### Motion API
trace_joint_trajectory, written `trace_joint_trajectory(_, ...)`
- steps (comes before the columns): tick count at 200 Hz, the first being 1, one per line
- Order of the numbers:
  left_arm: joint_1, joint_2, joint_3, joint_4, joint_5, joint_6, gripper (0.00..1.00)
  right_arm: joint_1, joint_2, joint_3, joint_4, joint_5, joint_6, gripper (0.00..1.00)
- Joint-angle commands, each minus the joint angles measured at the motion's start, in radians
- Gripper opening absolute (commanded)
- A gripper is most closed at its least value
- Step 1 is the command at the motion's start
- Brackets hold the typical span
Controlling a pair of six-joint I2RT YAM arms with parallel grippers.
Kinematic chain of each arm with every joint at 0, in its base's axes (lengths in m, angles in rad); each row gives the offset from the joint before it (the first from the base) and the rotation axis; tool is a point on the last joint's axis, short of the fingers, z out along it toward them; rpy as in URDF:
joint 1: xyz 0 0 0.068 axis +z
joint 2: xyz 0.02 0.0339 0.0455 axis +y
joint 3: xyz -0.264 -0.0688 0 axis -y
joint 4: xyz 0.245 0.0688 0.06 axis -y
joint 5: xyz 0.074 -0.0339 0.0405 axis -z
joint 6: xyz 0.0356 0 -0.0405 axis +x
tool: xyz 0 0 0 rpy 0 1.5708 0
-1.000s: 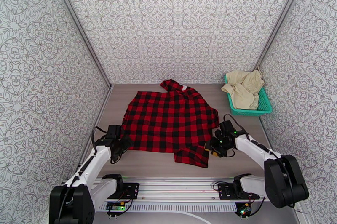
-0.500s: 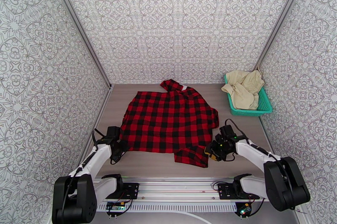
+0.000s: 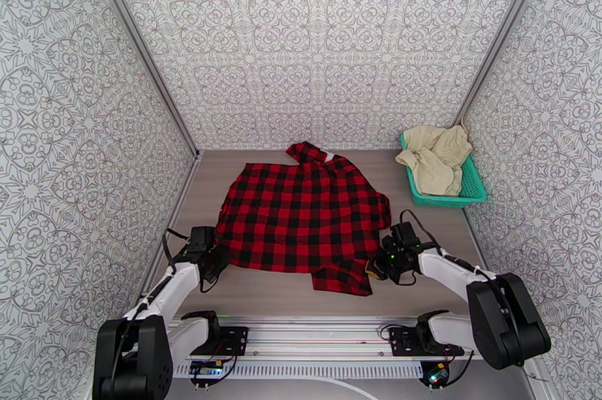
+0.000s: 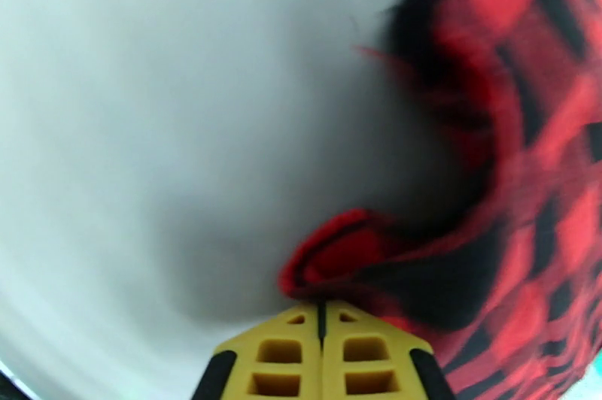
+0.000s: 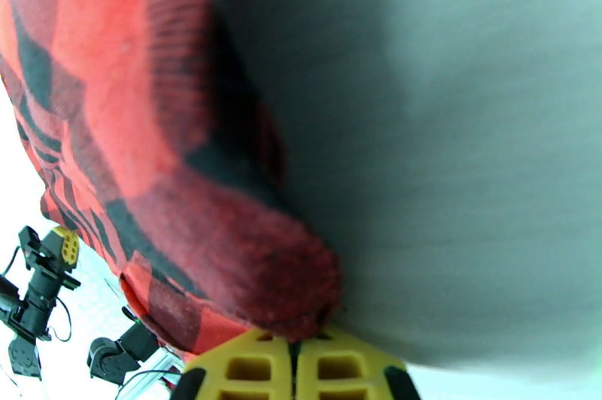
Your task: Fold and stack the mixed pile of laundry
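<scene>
A red-and-black checked flannel shirt (image 3: 305, 217) lies spread flat in the middle of the table. My left gripper (image 3: 220, 257) sits at the shirt's near left corner, shut on the hem (image 4: 339, 243), its yellow fingers (image 4: 282, 353) pressed together. My right gripper (image 3: 374, 268) is at the near right corner, beside a folded-over flap, shut on the checked shirt edge (image 5: 248, 259), with the yellow fingers (image 5: 248, 368) closed. Cream-beige cloth pieces (image 3: 436, 157) lie heaped in the teal basket (image 3: 472, 187) at the back right.
Patterned walls close in the table on three sides. Bare grey table surface (image 3: 256, 292) lies between the shirt's near hem and the arm rail (image 3: 316, 334). The left arm (image 5: 38, 281) appears in the right wrist view's lower left.
Both grippers have closed on the shirt's near corners. The left gripper stayed nearly in place at the hem, the right one nearly in place beside the flap.
</scene>
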Motion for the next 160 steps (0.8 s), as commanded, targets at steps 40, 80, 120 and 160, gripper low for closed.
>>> trace_joint_trajectory(40,-0.002,-0.103,0.043,-0.027,0.043,0.027,0.0,0.005,-0.119,0.076,-0.216,0.025,-0.064,0.0)
trace_joint_trajectory(80,-0.002,-0.118,0.123,-0.238,-0.038,0.05,0.15,0.004,-0.149,0.069,-0.281,0.037,-0.082,0.1)
trace_joint_trajectory(120,-0.002,-0.06,0.097,-0.276,-0.023,0.047,0.5,0.005,-0.166,0.041,-0.316,0.051,-0.101,0.38)
trace_joint_trajectory(160,-0.004,-0.02,0.038,-0.219,-0.014,0.032,0.57,0.005,-0.141,-0.022,-0.234,0.021,-0.085,0.44)
